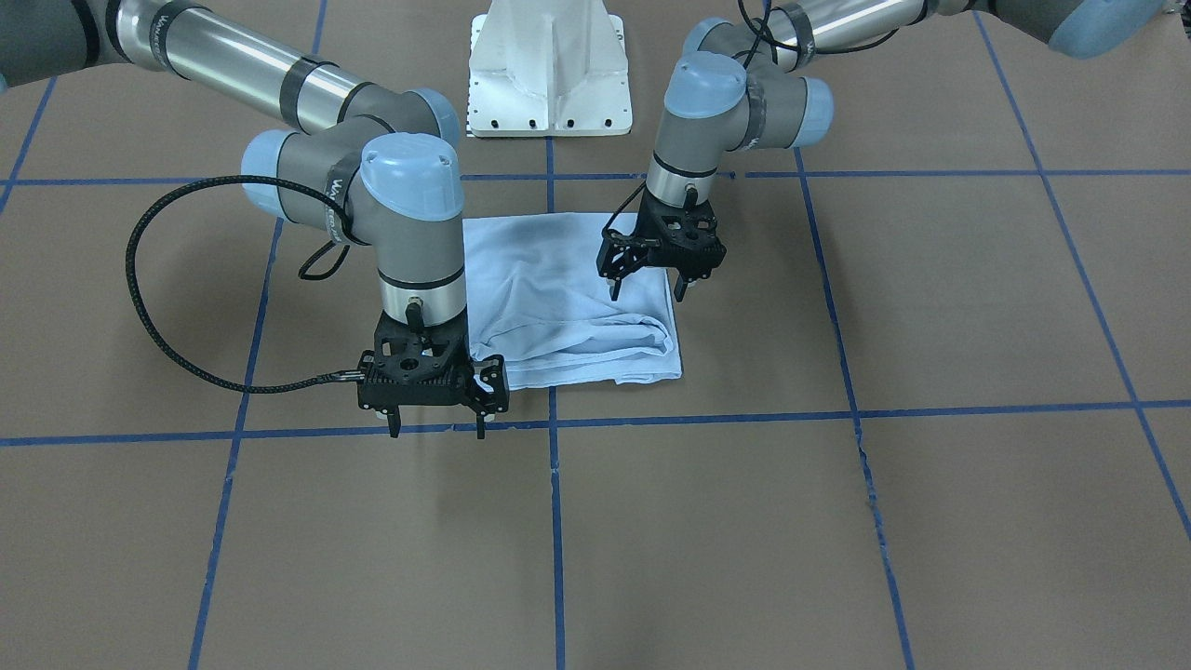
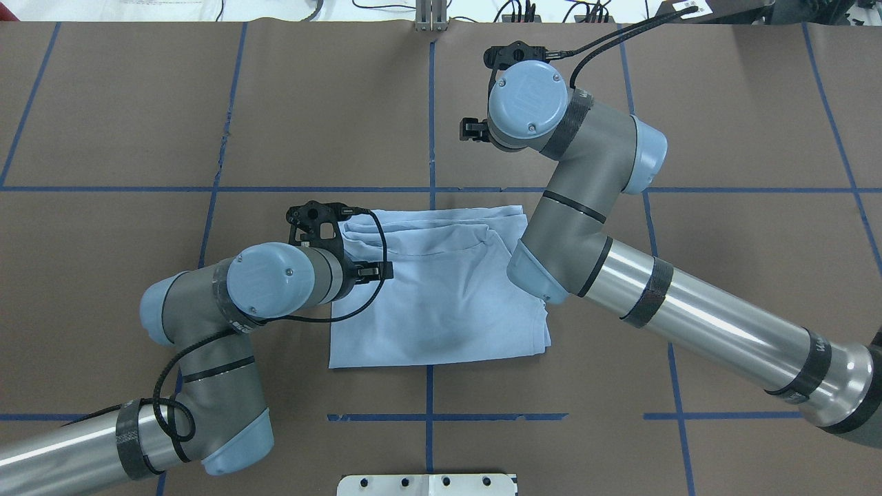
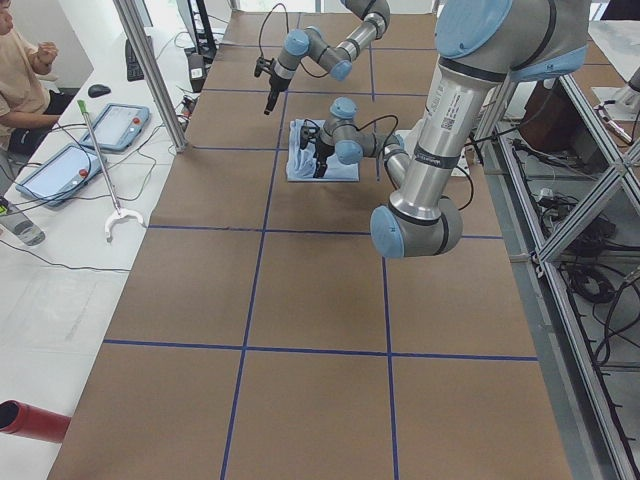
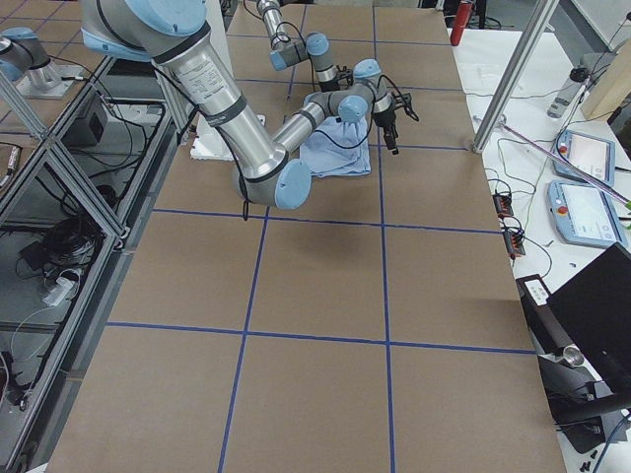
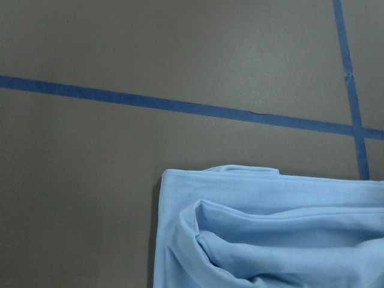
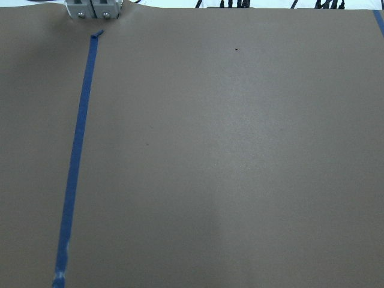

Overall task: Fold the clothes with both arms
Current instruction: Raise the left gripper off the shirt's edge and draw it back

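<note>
The light blue T-shirt lies folded into a rough rectangle on the brown table, with loose folds along its far edge in the overhead view. Its print, label and tag are hidden. My left gripper is open and empty, pointing down over the shirt's side edge. The left wrist view shows a shirt corner just below. My right gripper is open and empty, hovering over bare table just past the shirt's opposite far corner. The right wrist view shows mostly paper and tape.
Blue tape lines grid the brown paper table. The white pedestal base stands at the robot's side. An operator, tablets and cables sit on a side bench beyond the table's far edge.
</note>
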Robot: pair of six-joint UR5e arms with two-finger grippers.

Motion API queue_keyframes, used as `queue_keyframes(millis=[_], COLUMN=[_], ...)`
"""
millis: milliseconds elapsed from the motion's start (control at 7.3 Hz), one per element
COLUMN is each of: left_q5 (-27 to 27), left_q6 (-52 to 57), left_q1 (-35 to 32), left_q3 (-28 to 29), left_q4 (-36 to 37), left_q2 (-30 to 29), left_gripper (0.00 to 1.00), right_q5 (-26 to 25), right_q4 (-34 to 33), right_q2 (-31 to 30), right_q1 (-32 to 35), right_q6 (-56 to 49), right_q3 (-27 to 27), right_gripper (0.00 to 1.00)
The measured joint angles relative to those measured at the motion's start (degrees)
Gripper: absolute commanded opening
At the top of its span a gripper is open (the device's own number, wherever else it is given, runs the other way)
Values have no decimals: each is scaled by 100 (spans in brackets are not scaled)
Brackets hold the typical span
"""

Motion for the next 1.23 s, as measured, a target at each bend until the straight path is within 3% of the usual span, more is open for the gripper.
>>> queue_keyframes(millis=[411,822,1234], left_q5=[156,160,20], left_q6=[9,201,1075], left_q1=[-96,-584,-1431], left_q3=[121,972,1770], left_q4=[13,-52,-561], left_q2=[-18,-503,-695], left_gripper=[100,100,100], right_q5=[3,0,4], right_q4=[0,0,0], right_q2=[3,3,-6], right_q1=[1,1,1], right_q6=[-2,3,22], right_q3=[7,34,69], right_gripper=[100,100,100])
